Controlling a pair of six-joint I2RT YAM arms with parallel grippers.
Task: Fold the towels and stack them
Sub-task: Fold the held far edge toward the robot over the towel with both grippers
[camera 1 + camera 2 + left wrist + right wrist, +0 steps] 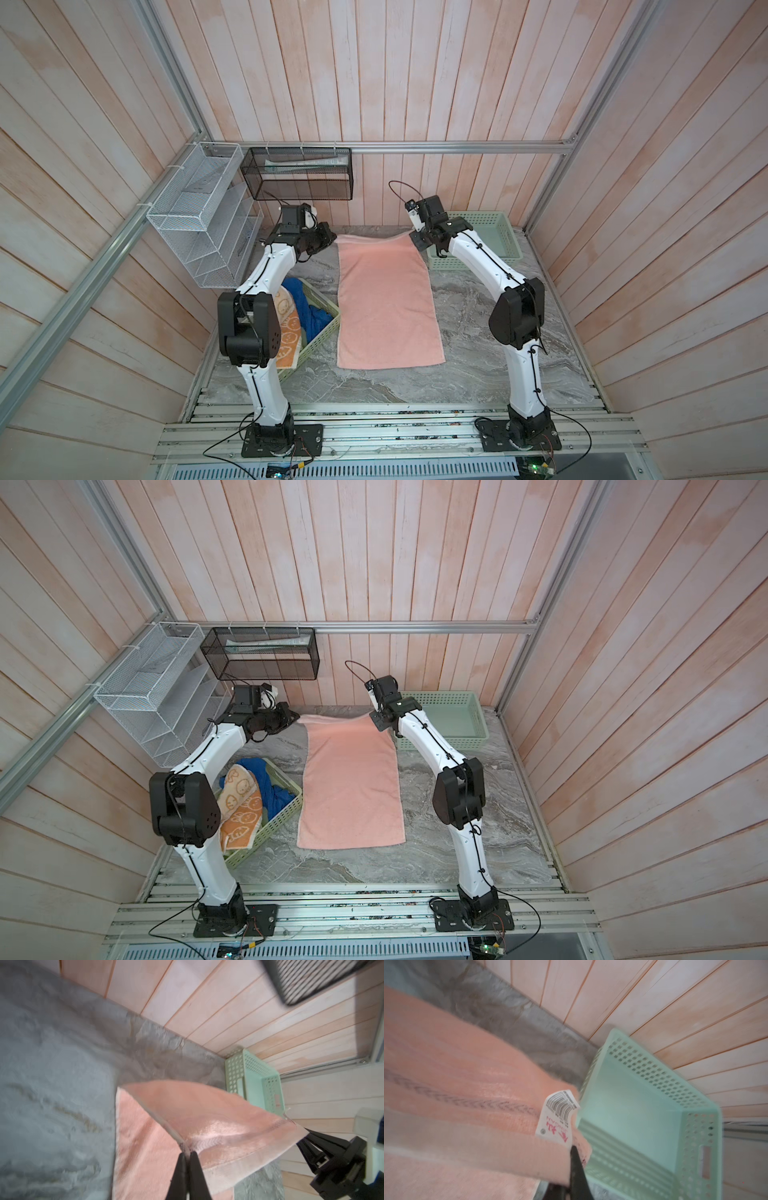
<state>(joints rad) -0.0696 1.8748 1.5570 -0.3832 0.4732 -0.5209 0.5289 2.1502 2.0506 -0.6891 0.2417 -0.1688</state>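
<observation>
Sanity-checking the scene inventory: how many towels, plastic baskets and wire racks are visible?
Towels: 3 (pink towel, blue towel, orange bunny towel)
Green baskets: 2 (filled basket, empty basket)
Wire racks: 2 (white rack, black rack)
Total: 7

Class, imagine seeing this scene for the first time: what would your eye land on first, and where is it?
The pink towel spread lengthwise down the middle of the marble table, its far corners pinched and raised by the left gripper and right gripper. Next, the green basket at near left, stuffed with a blue towel and an orange bunny towel.
</observation>
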